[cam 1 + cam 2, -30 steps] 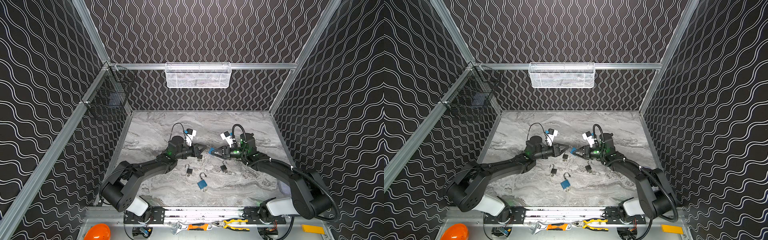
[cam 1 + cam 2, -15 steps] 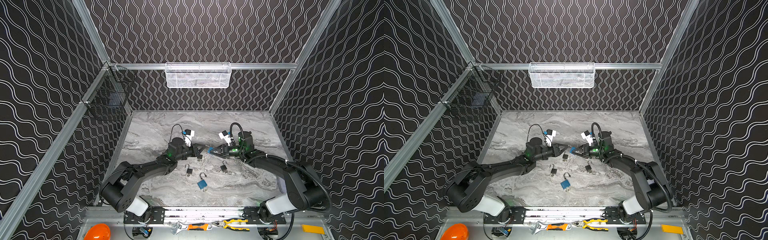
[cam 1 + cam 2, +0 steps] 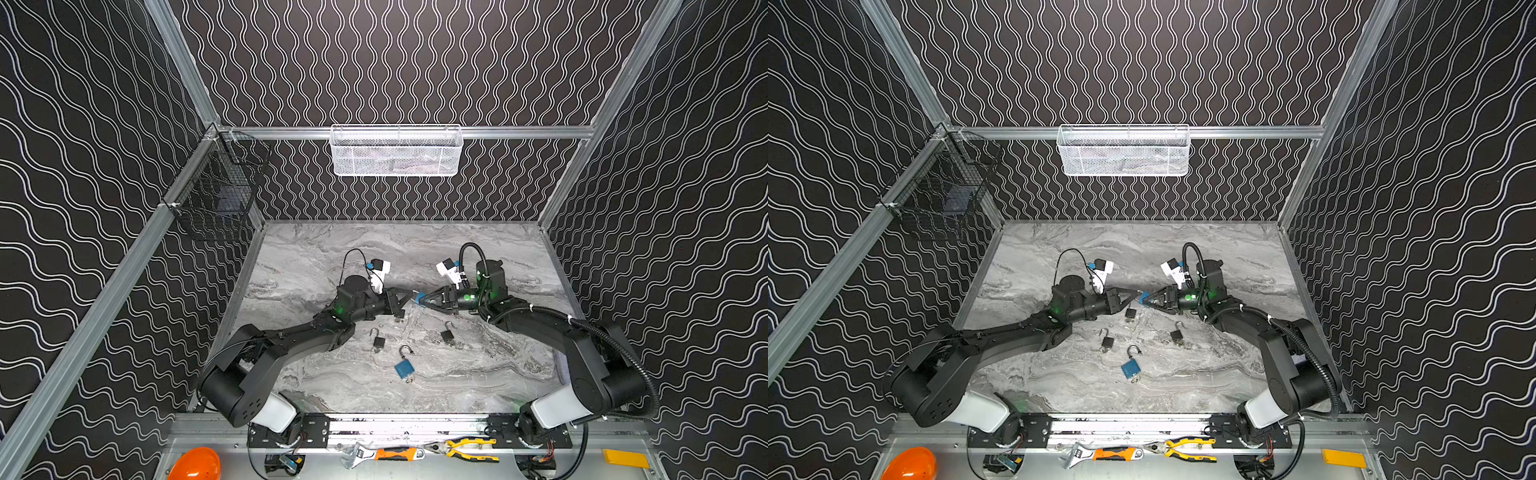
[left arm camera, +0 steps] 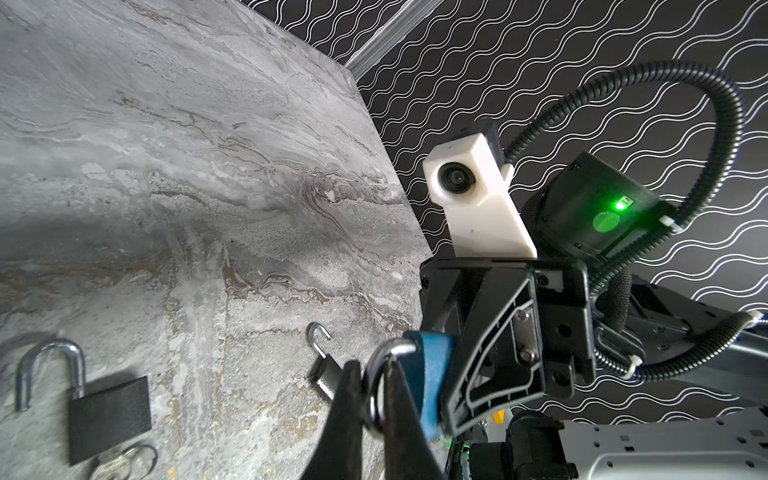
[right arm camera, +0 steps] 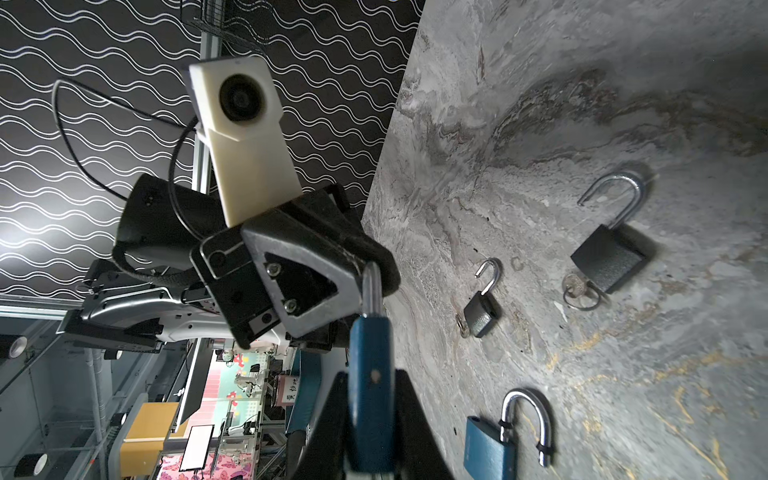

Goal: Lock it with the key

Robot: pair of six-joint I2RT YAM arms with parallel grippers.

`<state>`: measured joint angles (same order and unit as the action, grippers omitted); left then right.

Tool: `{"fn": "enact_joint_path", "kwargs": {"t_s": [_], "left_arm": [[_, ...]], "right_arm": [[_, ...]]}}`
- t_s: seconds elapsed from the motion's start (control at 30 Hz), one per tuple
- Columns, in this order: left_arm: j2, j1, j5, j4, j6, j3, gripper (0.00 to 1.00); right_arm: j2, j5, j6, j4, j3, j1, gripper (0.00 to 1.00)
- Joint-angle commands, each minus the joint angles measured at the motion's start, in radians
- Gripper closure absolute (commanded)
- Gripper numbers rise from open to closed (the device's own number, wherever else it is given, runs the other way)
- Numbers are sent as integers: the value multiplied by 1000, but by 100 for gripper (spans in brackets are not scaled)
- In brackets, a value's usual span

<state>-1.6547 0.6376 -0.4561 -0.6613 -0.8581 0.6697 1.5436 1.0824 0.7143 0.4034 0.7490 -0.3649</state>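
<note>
Left grip: I am keeping the left end effector (image 4: pixel 372 386) pinched narrow on the silver steel shackle (image 4: pixel 388 345). I am judging that this round bar could roll out of the pads if the two arms push unevenly.
Task thing: the blue metal padlock (image 5: pixel 370 353) is hanging in mid-air between both arms, above the middle of the table.
Key: I am not seeing any key in it, so I cannot tell whether it can be turned yet.
Right grip: the right end effector (image 5: pixel 370 388) is clamping narrow on the padlock's body. If it presses off-axis, the shackle could jam or the body could twist free.
Drop zone: a small black padlock (image 3: pixel 399 319) is lying just under the meeting point. A dropped lock would be landing on it.
Surface: the grey marbled table (image 3: pixel 332 257) is also carrying two more black open padlocks (image 3: pixel 378 341) (image 3: pixel 448 335) and a second blue padlock (image 3: pixel 404 367), all lying flat.
Room: black walls with white wavy lines (image 3: pixel 374 62) are closing me in, with a black wire basket (image 3: pixel 216 195) hanging left and a white mesh basket (image 3: pixel 395 151) at the back.
</note>
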Motion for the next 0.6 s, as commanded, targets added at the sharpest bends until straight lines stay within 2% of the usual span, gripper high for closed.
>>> {"fn": "enact_joint_path", "kwargs": {"t_s": [0.0, 0.03, 0.13, 0.2, 0.3, 0.37, 0.57], "left_arm": [[8, 28, -235, -24, 19, 23, 100], [9, 28, -230, -16, 22, 27, 98], [16, 21, -205, 12, 33, 39, 87], [25, 12, -187, 26, 36, 41, 76], [33, -3, -174, 17, 29, 39, 67], [29, -13, -170, 5, 20, 36, 63], [-8, -20, -173, -34, -1, 39, 60]], "right_arm": [[9, -65, -35, 87, 26, -7, 100], [10, -65, -43, 79, 26, -7, 100], [15, -62, -55, 68, 24, -6, 100], [17, -55, -64, 60, 18, -5, 100], [15, -51, -62, 70, -2, 1, 100], [10, -49, -58, 82, -15, 5, 100], [-5, -37, -52, 100, -35, 15, 100]]}}
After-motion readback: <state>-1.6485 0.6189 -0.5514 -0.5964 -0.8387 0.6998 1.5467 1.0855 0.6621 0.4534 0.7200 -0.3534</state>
